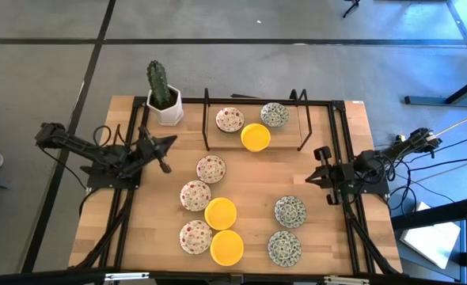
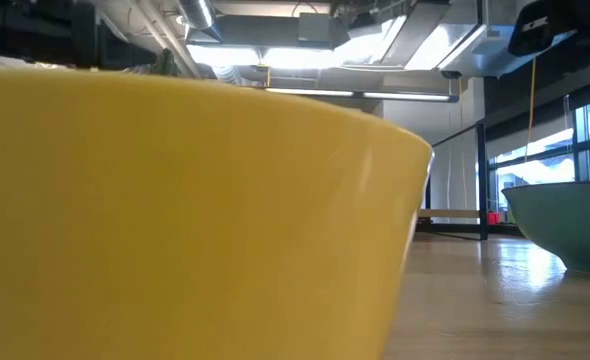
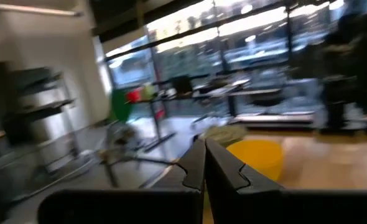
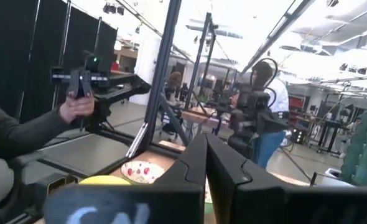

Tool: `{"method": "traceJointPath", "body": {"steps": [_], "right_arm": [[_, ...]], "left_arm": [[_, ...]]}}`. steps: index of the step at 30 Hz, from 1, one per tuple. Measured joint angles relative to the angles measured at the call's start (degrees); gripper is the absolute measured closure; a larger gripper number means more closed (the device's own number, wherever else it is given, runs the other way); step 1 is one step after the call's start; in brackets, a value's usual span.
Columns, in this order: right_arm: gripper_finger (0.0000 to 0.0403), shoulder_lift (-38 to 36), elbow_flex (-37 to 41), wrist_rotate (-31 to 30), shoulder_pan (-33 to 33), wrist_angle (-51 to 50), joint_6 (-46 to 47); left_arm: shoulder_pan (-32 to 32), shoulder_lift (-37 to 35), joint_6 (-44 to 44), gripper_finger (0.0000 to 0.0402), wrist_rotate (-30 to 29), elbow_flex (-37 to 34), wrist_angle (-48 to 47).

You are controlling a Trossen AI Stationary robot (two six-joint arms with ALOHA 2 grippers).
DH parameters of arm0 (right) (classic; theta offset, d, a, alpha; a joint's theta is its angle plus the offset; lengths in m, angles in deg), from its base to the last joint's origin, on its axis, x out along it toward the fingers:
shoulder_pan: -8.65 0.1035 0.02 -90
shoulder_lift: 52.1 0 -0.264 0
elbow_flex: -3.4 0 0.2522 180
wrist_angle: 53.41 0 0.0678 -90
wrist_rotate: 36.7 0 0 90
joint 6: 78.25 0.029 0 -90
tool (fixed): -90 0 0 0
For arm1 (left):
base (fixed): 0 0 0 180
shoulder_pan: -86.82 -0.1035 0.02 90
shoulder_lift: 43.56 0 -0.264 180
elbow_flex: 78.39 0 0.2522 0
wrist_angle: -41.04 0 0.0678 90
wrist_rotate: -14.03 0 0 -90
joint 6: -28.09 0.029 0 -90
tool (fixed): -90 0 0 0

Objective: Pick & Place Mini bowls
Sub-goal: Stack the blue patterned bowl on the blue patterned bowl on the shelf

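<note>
Left gripper (image 1: pixel 165 156) & right gripper (image 1: pixel 322 168): fingers pressed together, holding nothing, at table's (image 1: pixel 328 229) side edges. Small round yellow, red-speckled & grey-green patterned mini bowls (image 1: pixel 220 212) spread across wooden top; three w/in black rack (image 1: pixel 253 119).

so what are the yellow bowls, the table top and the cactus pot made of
Yellow bowls: probably glazed ceramic or hard plastic; plain, even colour, with a soft sheen on the wall in the low view. Table top: wood, apparently a lightly finished butcher-block board, with pale jointed strips visible. Cactus pot: white, smooth and angular, likely glazed ceramic, though plastic is possible.
</note>
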Motion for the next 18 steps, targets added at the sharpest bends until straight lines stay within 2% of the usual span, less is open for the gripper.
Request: {"method": "traceJointPath", "body": {"steps": [3,7,10,14,18], "right_arm": [[0.0394,0.0,0.0,-1.5,0.0,0.0,-0.2],[0.0393,0.3,0.0,-7.3,0.0,-0.4,-0.2],[0.0379,0.3,0.0,-8.8,0.0,-0.6,0.0],[0.0341,0.3,0.0,-8.8,0.0,-0.6,0.9],[0.0288,0.3,0.0,-8.8,0.0,-0.9,2.5]], "left_arm": [[0.0,0.1,-0.1,0.0399,-1.2,0.0,-0.6],[0.0,0.1,-0.1,0.0398,2.5,0.0,-0.7],[0.0,0.1,1.6,0.0389,5.1,0.0,-0.9],[0.5,0.1,1.9,0.0353,6.3,0.0,-1.8],[1.9,0.1,1.6,0.0287,6.8,0.0,-2.3]]}}
